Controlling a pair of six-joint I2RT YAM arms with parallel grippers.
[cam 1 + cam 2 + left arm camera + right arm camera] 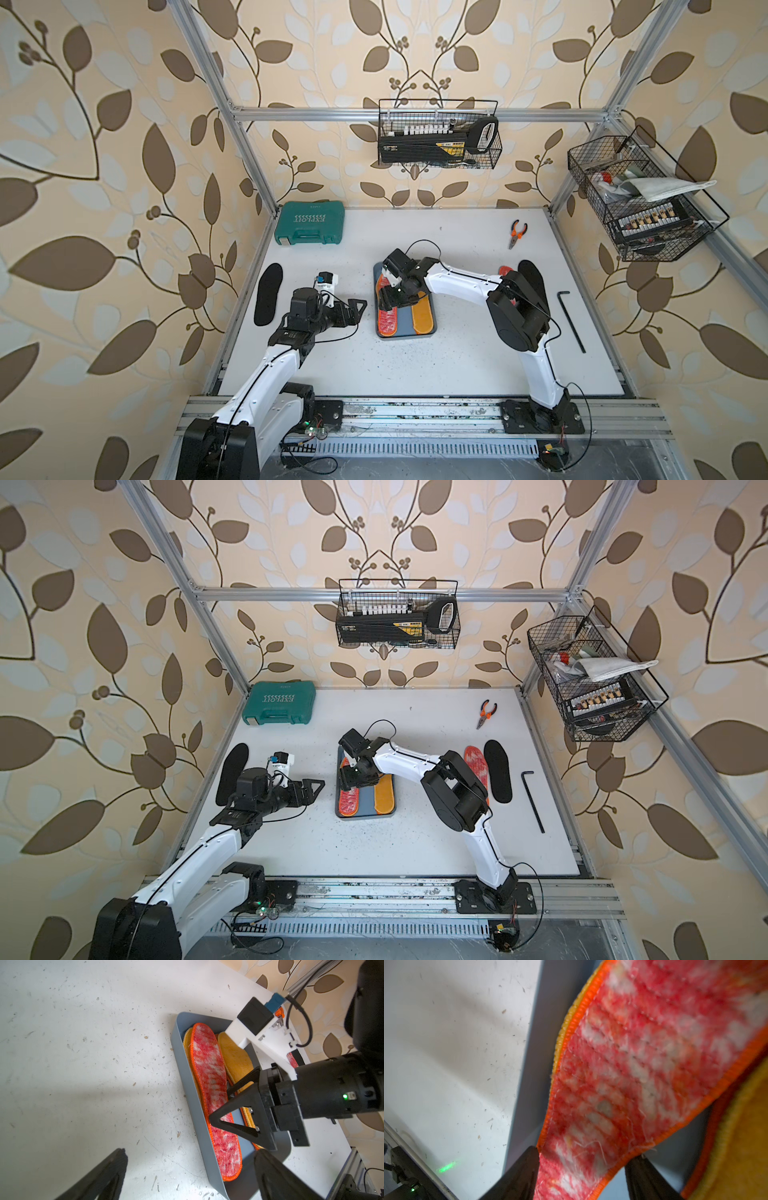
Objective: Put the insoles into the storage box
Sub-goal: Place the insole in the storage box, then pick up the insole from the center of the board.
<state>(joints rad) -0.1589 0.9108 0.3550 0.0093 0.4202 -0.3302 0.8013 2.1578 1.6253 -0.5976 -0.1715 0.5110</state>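
Top views: storage box (405,322) sits mid-table (415,365), well apart from green case (309,223). In the box, red-white insole (387,324) is on the robot's left side and mustard insole (424,318) lies beside it. right gripper (387,300) is down in the box over the red-white insole. left gripper (360,311) hovers just beside the box, jaws spread wide, holding nothing. Loose on the table: black insole (232,771) near the left edge; second black insole (498,771) and loose red-white insole (476,762) side by side, partly hidden by the right arm. pliers (486,713) lie behind these two insoles and hex key (533,800) lies further right.

Left wrist: red-white insole (209,1076) lies along the box wall (187,1088). A second mustard insole (187,1047) peeks out beneath it, and the mustard insole (234,1057) sits alongside. The right gripper straddles the red-white insole's middle.

Right wrist, blurry: fingers (521,1174) meet both orange edges of the red-white insole (633,1053). It bows between them, pinched across its width.
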